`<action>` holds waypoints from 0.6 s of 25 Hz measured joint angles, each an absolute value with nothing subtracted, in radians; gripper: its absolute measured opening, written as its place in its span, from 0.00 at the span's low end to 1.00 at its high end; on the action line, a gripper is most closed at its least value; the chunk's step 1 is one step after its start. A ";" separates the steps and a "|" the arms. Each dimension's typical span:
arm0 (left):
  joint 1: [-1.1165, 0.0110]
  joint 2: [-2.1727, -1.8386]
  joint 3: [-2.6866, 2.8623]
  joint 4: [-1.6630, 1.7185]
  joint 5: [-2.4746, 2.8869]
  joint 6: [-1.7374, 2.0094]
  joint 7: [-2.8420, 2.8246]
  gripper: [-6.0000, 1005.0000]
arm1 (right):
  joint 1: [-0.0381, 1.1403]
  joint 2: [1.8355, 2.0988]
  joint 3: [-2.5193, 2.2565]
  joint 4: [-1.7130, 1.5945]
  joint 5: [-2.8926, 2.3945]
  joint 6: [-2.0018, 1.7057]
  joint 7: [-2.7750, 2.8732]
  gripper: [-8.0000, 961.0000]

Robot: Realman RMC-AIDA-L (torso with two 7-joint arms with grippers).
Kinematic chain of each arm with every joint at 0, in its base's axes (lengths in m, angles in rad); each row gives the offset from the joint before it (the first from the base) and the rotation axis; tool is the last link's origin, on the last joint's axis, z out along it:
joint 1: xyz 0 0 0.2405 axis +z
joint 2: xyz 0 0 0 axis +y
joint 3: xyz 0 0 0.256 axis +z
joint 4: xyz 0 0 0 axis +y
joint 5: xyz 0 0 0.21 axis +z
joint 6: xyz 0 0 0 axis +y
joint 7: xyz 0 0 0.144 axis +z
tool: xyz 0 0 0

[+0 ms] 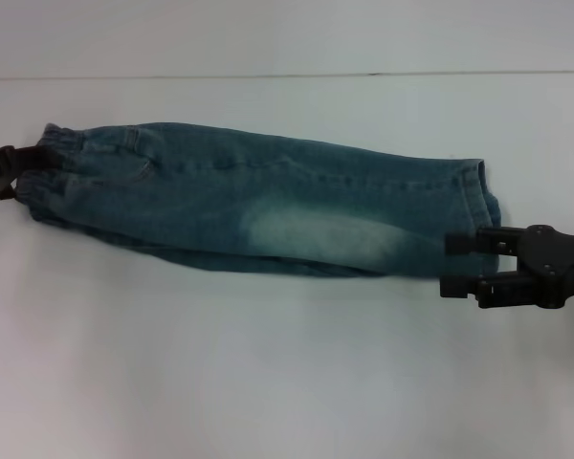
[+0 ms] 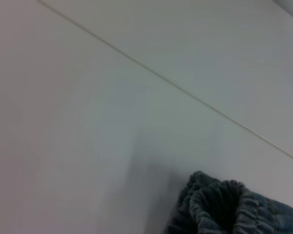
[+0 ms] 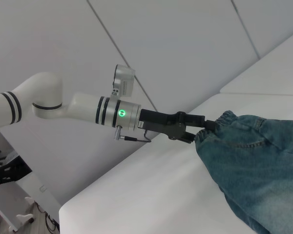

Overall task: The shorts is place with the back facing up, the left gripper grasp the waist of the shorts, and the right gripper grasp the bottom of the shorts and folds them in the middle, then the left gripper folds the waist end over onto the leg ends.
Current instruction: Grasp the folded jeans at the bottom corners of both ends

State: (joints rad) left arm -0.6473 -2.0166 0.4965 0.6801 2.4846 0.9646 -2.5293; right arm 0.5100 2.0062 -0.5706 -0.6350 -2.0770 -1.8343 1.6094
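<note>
The blue-green denim shorts (image 1: 268,201) lie folded lengthwise into a long strip across the white table (image 1: 268,382). The gathered waist (image 1: 55,158) is at the left and the hemmed leg ends (image 1: 478,201) at the right. My left gripper (image 1: 21,174) is at the far left edge, open at the waist. The right wrist view shows the left gripper (image 3: 204,128) open at the elastic band of the shorts (image 3: 254,161). My right gripper (image 1: 454,263) sits just below the leg ends, open, with its upper finger (image 1: 474,241) over the hem corner. The ruched waist (image 2: 224,202) fills one corner of the left wrist view.
A seam line (image 1: 287,75) crosses the table behind the shorts. The white left arm (image 3: 63,105) with a green light reaches in over the table edge in the right wrist view.
</note>
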 joint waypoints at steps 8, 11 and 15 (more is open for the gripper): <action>-0.676 -2.022 0.532 0.617 2.485 0.862 -2.531 0.87 | 0.511 2.017 -0.571 -0.635 -2.076 -1.827 1.598 0.99; -0.678 -2.028 0.536 0.615 2.480 0.846 -2.530 0.87 | 0.511 2.020 -0.571 -0.633 -2.076 -1.824 1.596 0.99; -0.674 -2.037 0.537 0.622 2.475 0.836 -2.519 0.85 | 0.511 2.020 -0.571 -0.622 -2.075 -1.813 1.592 0.99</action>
